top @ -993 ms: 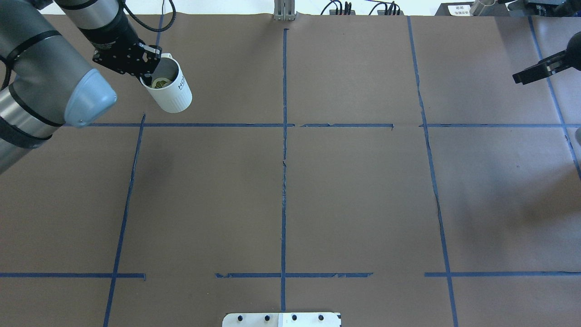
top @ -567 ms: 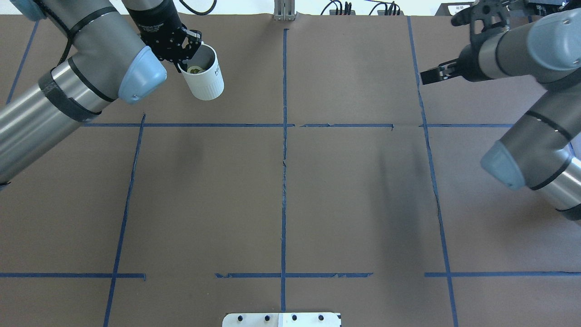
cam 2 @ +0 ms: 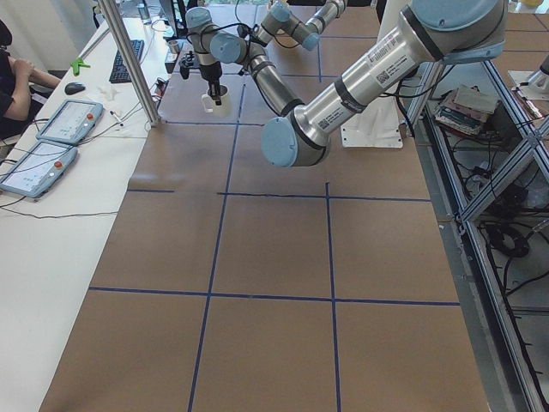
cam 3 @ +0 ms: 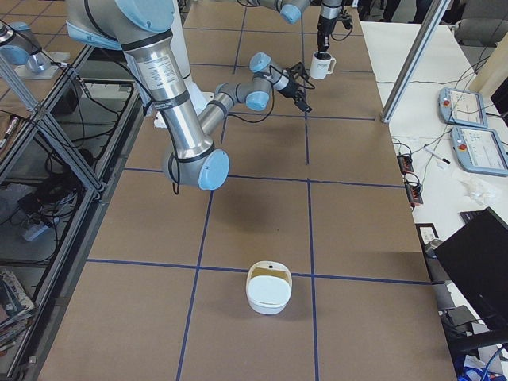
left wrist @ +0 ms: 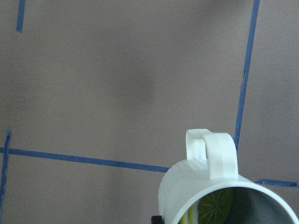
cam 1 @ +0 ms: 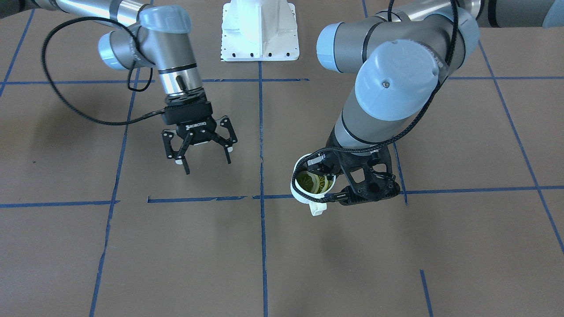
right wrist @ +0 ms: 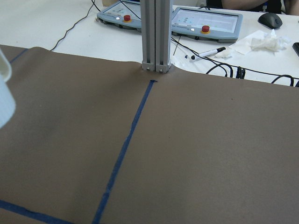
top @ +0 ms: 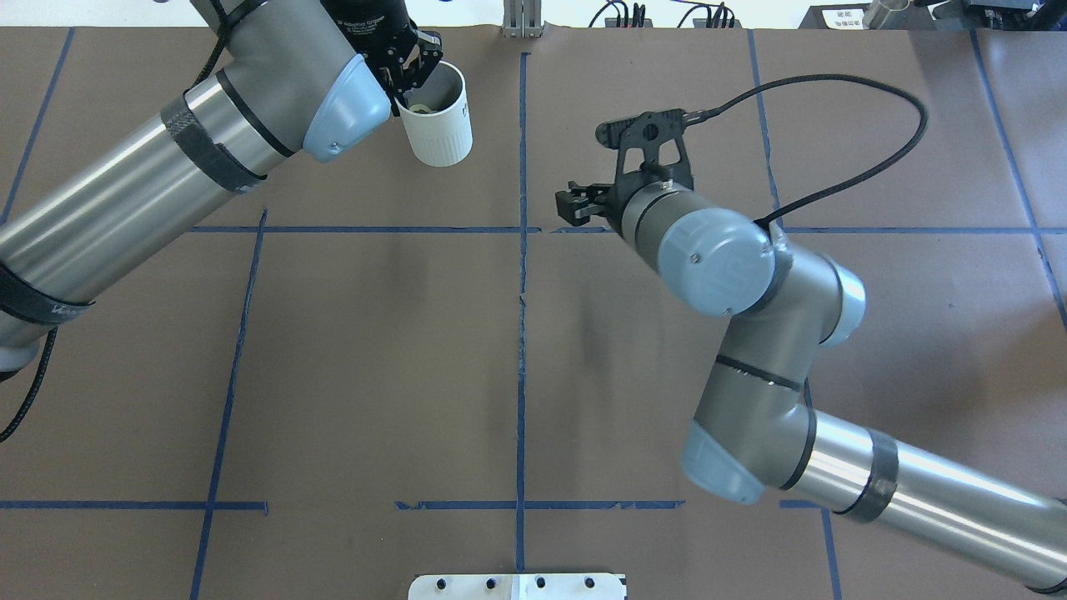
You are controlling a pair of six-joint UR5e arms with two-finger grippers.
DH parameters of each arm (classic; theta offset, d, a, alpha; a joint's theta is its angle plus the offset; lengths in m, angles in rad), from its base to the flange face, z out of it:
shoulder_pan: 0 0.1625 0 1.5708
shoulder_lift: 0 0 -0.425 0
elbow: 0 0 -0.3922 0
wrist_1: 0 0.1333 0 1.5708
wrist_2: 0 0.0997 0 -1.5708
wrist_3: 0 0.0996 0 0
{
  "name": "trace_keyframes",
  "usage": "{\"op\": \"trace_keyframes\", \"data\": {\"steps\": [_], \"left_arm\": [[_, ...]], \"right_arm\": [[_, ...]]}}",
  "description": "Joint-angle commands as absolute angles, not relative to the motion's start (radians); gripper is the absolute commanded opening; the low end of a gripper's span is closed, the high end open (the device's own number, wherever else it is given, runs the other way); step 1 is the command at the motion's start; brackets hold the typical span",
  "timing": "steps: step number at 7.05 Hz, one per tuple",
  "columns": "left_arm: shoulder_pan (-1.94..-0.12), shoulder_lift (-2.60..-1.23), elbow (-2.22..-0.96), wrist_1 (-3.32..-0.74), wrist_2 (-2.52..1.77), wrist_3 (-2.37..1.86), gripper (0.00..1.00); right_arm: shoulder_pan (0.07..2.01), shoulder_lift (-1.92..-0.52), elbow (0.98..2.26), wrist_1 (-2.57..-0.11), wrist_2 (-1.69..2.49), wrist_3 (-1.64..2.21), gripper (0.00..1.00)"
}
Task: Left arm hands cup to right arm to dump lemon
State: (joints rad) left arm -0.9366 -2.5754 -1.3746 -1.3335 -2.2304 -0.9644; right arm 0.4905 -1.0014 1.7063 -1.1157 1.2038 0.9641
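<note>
Brown paper-covered desk [top: 375,350], gridded with blue tape. Landmark: the blue tape cross [top: 523,229] at mid-desk.

Small cream-white ribbed cup [top: 442,133] with dark lettering is in the air, clear of the desk, mouth up. It hangs near the cross, on the robot's left of it. Its squarish loop handle [cam 1: 318,209] points away from the robot's base. Yellow-green lemon slices [cam 1: 309,182] with pale rims lie inside against the grey wall; how many I cannot tell.

Black openwork left gripper [top: 404,83], with a cable looped round it, is clenched on the cup's rim and carries it. The grey left arm [top: 167,175], pale blue caps, slants in over the desk to it.

Black right gripper [cam 1: 203,160] with pale fingertip pads is spread wide, with nothing between the fingers. It is raised, near the cross on the robot's right of it, apart from the cup. The grey right arm [top: 750,333] is folded at the elbow behind it.

White base plate [cam 1: 260,31] sits robot-side of the cross. An aluminium post [right wrist: 156,32] stands at the desk's far edge, beyond the cross. A white oval tub [cam 3: 268,290] sits on the desk well apart from the cross, toward the robot's right end.
</note>
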Motion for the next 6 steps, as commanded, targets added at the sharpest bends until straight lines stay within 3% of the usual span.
{"op": "trace_keyframes", "data": {"steps": [1, 6], "left_arm": [[-0.936, -2.585, -1.365, -1.335, -2.230, -0.966, 0.00], [-0.899, -2.609, -1.365, -1.348, -2.230, -1.032, 0.00]], "right_arm": [[0.361, -0.902, 1.636, -1.129, 0.980, 0.991, 1.00], [0.295, -0.827, 1.598, -1.202, 0.784, 1.027, 0.99]]}}
